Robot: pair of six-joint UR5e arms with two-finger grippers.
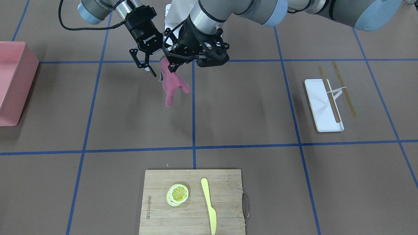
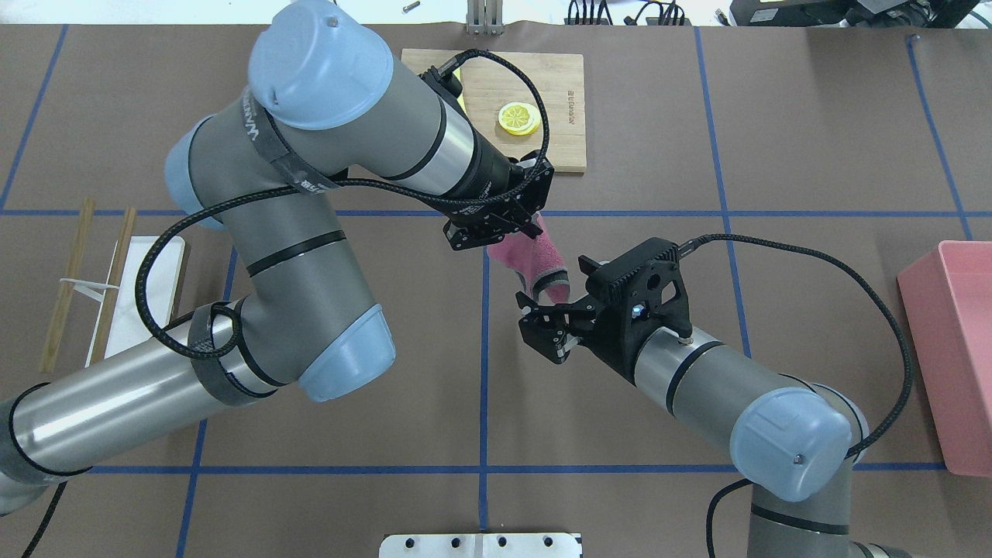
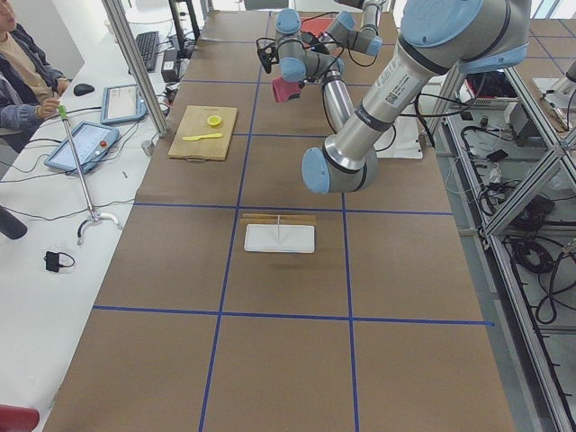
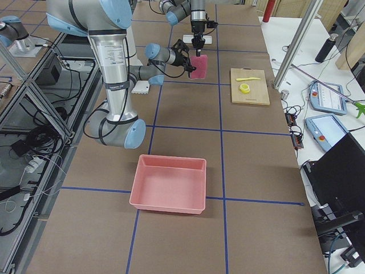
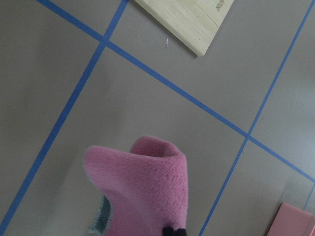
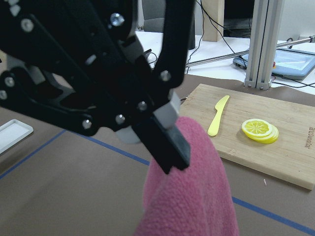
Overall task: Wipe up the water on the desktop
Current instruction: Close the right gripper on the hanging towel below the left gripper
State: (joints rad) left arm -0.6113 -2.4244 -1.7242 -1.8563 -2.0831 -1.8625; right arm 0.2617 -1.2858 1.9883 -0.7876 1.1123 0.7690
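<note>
Currently: one pink cloth (image 1: 173, 85) hangs over the desktop (image 1: 130, 124) centre, pinched by the left gripper (image 1: 169, 64). The right gripper (image 1: 147, 70), at its 9 o'clock in the front view, is spread and empty. One cutting board (image 1: 225, 195), one knife (image 1: 209, 205), one bin (image 1: 13, 81), two chopsticks (image 1: 343, 89).

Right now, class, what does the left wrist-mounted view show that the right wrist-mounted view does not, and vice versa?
Left wrist only: a corner of the pink plastic bin and a crossing of blue tape lines. Right wrist only: the yellow plastic knife, the yellow lemon slices, the edge of a white rectangular tray, and the left gripper's black fingers. Both: the pink fleecy cloth, the bamboo cutting board and the brown taped desktop.
</note>
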